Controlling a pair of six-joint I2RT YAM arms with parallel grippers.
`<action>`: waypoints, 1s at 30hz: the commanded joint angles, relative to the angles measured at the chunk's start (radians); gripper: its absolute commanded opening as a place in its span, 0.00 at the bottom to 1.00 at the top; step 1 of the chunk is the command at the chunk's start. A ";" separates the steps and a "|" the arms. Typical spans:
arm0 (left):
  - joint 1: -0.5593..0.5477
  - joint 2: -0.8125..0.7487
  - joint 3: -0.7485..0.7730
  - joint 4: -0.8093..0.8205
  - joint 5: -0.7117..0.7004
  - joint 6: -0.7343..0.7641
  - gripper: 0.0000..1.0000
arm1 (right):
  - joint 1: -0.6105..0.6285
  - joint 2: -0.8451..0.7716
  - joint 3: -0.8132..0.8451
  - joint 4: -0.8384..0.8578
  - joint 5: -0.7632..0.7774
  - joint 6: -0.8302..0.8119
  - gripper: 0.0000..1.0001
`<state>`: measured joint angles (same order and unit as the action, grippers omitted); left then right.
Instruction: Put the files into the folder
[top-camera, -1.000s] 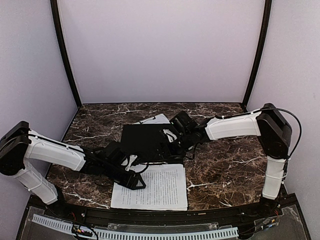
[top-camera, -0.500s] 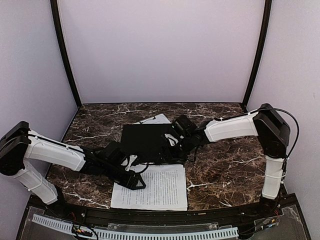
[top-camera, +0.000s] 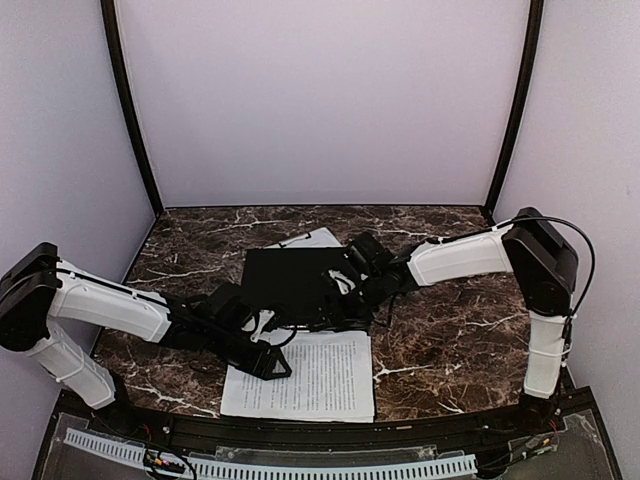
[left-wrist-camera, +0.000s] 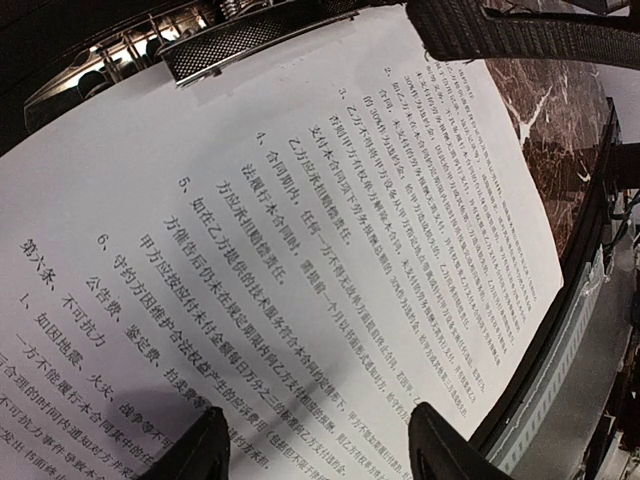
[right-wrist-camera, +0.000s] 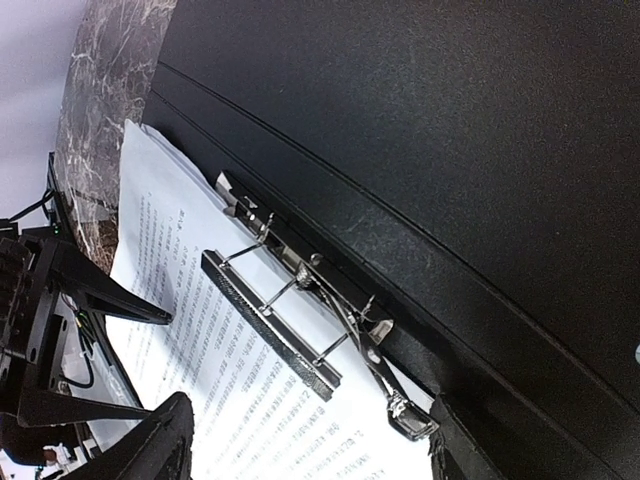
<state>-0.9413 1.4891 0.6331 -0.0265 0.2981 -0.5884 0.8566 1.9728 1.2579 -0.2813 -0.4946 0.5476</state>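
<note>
The folder (top-camera: 288, 283) lies open at mid-table, its black inside up. A stack of printed sheets (top-camera: 305, 375) lies just in front of it, its far edge at the folder's metal spring clip (right-wrist-camera: 300, 300), whose bar stands raised over the paper. Another white sheet (top-camera: 312, 238) sticks out from behind the folder. My left gripper (top-camera: 272, 362) is open, low over the near stack's left part; in its wrist view (left-wrist-camera: 315, 420) only text shows between the jaws. My right gripper (top-camera: 342, 290) is open above the folder's near right part, straddling the clip (right-wrist-camera: 310, 440).
The marble table (top-camera: 450, 330) ends at a black front rail (top-camera: 320, 425). Grey walls stand on three sides. The left arm's forearm (top-camera: 110, 305) crosses the near left of the table; the right forearm (top-camera: 460, 255) reaches in from the right.
My right gripper has shifted slightly nearer, toward the clip. The left arm and the sheets have not visibly moved.
</note>
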 joint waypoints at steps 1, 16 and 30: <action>-0.006 -0.003 -0.032 -0.081 -0.025 -0.005 0.61 | 0.002 -0.033 -0.004 0.030 -0.015 0.007 0.76; -0.007 -0.007 -0.031 -0.085 -0.024 -0.004 0.62 | 0.003 -0.057 0.021 0.019 -0.019 0.002 0.52; -0.007 -0.013 -0.037 -0.086 -0.025 -0.007 0.62 | 0.002 -0.021 0.062 0.011 -0.033 -0.008 0.29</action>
<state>-0.9413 1.4883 0.6327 -0.0269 0.2977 -0.5884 0.8566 1.9427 1.2877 -0.2771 -0.5152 0.5514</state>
